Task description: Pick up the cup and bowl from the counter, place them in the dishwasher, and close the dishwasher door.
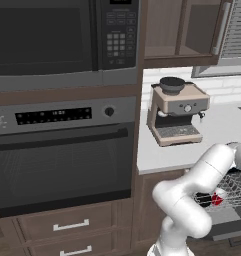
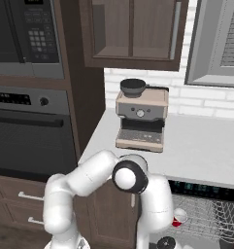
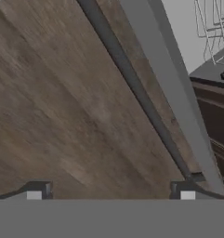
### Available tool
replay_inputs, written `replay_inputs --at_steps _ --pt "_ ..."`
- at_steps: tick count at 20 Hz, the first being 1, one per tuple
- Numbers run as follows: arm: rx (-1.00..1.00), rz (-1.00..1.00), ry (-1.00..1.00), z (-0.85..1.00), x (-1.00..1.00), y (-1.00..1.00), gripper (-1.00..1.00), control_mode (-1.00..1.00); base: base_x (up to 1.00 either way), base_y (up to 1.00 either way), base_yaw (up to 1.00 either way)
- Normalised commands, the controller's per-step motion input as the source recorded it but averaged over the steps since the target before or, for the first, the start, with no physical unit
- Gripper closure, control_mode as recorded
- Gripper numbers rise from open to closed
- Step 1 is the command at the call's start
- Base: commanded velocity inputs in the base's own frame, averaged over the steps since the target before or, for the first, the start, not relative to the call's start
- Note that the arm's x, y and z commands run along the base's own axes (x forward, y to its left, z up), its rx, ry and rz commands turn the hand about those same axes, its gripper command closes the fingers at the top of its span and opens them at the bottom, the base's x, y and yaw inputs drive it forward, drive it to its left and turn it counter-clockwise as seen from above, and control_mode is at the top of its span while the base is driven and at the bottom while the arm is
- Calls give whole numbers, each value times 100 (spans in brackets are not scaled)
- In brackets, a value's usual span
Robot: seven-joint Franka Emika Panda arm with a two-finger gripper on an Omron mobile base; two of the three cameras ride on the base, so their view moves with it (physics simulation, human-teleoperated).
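The dishwasher (image 2: 206, 187) stands open under the counter (image 2: 210, 146), its grey wire rack (image 1: 234, 192) pulled out. A red and white cup (image 1: 218, 198) (image 2: 178, 217) lies in the rack. Beside it is a dark rounded thing (image 1: 204, 200) that may be the bowl; I cannot tell for sure. My arm reaches down low in front of the dishwasher. In the hand view my gripper (image 3: 111, 193) is open wide with nothing between its fingertips (image 3: 39, 190), over the wooden floor just beside the long edge of the dishwasher door (image 3: 178, 93), which lies dropped down.
A beige coffee machine (image 1: 176, 112) stands on the counter against the white tiled wall. A black oven (image 1: 62, 160) with a microwave (image 1: 52, 35) above it fills the tall unit to the left. Brown drawers (image 1: 67, 225) sit below the oven.
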Motion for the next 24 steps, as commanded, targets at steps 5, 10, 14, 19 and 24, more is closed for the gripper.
replay_inputs --at_steps 5,10,14,19,24 --pt "-17 22 -32 -100 34 15 -100 -100 0 0 0" --pt "-2 23 -36 -93 95 21 -100 -100 0 0 0" --pt "0 27 -28 -100 10 5 -100 -100 0 0 0" --pt "7 15 -21 -35 -64 15 -100 -100 0 0 0" --pt "3 23 -65 0 98 0 -100 -100 0 0 0"
